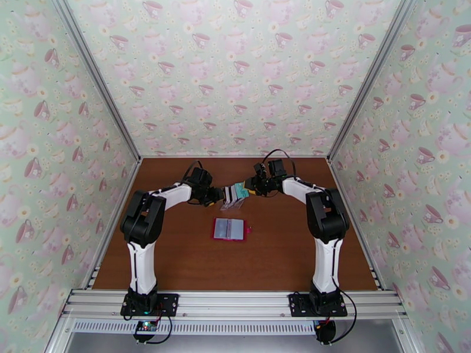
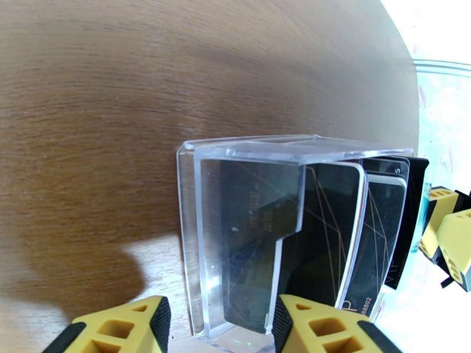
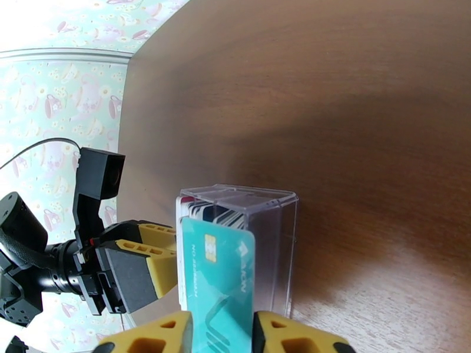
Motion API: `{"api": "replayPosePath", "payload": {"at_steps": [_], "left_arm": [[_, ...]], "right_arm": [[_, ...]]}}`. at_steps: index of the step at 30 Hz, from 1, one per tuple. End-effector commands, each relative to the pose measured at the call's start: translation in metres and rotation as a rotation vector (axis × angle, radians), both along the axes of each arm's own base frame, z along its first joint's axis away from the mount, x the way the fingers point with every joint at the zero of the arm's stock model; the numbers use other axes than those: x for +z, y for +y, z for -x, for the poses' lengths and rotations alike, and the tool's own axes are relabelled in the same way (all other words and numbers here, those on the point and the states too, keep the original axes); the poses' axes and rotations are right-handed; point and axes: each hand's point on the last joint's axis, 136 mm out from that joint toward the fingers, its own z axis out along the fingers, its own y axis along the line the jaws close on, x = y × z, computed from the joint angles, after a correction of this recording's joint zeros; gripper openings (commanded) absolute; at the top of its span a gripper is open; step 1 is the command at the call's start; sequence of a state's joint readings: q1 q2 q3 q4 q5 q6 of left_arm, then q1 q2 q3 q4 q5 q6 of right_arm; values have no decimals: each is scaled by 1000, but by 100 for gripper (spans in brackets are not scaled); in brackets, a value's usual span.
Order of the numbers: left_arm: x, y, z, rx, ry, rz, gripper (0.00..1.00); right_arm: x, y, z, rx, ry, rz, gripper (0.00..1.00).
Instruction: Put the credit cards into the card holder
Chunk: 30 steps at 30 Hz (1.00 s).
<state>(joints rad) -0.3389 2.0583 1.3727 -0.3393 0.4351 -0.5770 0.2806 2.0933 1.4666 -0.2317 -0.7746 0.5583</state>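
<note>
Cards [image 2: 335, 230] stand slotted in the clear rack [image 2: 247, 149] mid-table, apart from the open red wallet [image 1: 229, 229], which lies nearer the bases. Left gripper [image 2: 218, 322] is clamped on one end of the rack, steadying it. Right gripper [image 3: 221, 332] has a finger on either side of the teal card [image 3: 218, 277] at the other end; whether they bite I cannot tell. An edge-on pinch could slip or bow the card. A skewed pull could jam it, tip the rack or spill its neighbours.
</note>
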Motion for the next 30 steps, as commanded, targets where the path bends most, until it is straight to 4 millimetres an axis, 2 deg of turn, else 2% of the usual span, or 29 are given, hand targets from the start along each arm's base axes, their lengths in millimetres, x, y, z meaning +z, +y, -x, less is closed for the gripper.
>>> {"api": "replayPosePath", "payload": {"at_steps": [1, 11, 19, 24, 30], "left_arm": [[-8, 4, -5, 20, 22, 9, 51], [-9, 4, -4, 20, 26, 11, 52], [-7, 2, -5, 21, 24, 17, 52], [-2, 3, -5, 18, 19, 14, 55], [12, 9, -6, 27, -5, 3, 57]], "right_arm": [[-2, 0, 2, 8, 13, -23, 29], [5, 2, 3, 10, 8, -41, 14], [18, 4, 6, 16, -7, -57, 3], [35, 7, 10, 19, -33, -63, 0], [67, 7, 17, 14, -82, -60, 0]]}}
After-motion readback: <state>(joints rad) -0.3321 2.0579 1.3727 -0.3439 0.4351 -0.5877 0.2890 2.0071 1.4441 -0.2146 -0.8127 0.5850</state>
